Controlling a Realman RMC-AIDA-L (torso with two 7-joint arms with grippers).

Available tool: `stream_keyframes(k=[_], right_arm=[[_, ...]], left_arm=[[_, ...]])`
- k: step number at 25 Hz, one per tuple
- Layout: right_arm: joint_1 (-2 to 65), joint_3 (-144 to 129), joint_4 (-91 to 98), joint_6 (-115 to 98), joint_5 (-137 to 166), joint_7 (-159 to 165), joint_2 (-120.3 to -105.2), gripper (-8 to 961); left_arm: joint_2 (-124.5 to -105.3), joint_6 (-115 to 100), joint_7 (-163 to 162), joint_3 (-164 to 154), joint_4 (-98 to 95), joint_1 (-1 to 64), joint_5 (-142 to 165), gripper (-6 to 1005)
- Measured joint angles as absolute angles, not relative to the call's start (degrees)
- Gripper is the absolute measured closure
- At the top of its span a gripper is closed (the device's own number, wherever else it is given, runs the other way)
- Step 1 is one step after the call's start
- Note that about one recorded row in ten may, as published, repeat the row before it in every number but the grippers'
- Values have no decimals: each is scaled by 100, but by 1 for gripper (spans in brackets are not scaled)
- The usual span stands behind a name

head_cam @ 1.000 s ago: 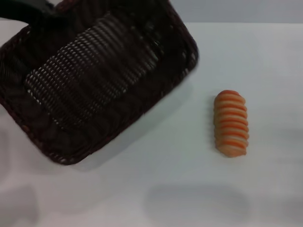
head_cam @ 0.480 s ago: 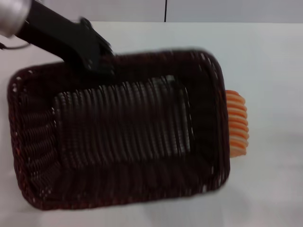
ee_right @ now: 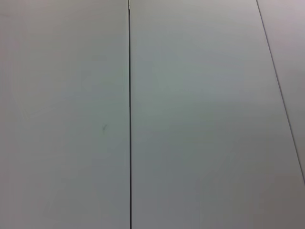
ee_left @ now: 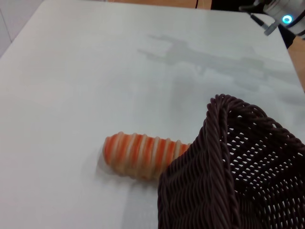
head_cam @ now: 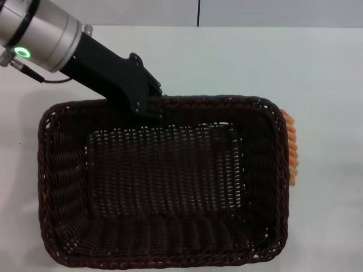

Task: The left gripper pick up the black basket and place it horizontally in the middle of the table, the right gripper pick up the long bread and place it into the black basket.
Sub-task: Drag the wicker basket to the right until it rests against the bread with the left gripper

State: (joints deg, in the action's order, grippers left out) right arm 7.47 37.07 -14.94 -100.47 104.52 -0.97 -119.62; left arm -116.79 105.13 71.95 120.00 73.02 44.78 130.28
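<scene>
The black basket (head_cam: 164, 187) is a large dark woven rectangle lying lengthwise across the head view, open side up. My left gripper (head_cam: 148, 106), black on a silver wrist with a green light, reaches in from the back left and is shut on the basket's far rim. The long bread (head_cam: 291, 150), orange and cream ridged, shows only as a sliver past the basket's right end. In the left wrist view the bread (ee_left: 140, 155) lies on the white table (ee_left: 71, 86), partly behind the basket's corner (ee_left: 228, 176). My right arm's wrist with its blue light (ee_left: 286, 19) sits parked at the table's far side.
The white table (head_cam: 329, 85) stretches bare to the right and behind the basket. A wall with a dark seam runs behind the table's back edge. The right wrist view shows only pale panels with a dark seam (ee_right: 129, 119).
The basket has swung from a tilted pose at the back left to a level, lengthwise pose in the middle of the view. It now covers most of the bread.
</scene>
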Motion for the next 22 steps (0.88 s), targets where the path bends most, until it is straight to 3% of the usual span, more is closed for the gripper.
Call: stream_keyframes(k=[12,17,22], right_arm=[[743,3700,-1494,-10113,10459,-97,-11962,245],[717,3700,-1497,-10117,10460,-97,-11962,245],[703,3698,-1501,-10117,10460,-95,-11962,244]], left_arm=[[-11778,10391,7533,11758,7185,4444,13292,746],[-11782,10081,7530,11811,7207,4437,13263,497],[-11784,9340,7470,12259,7209,4430,13083,498]])
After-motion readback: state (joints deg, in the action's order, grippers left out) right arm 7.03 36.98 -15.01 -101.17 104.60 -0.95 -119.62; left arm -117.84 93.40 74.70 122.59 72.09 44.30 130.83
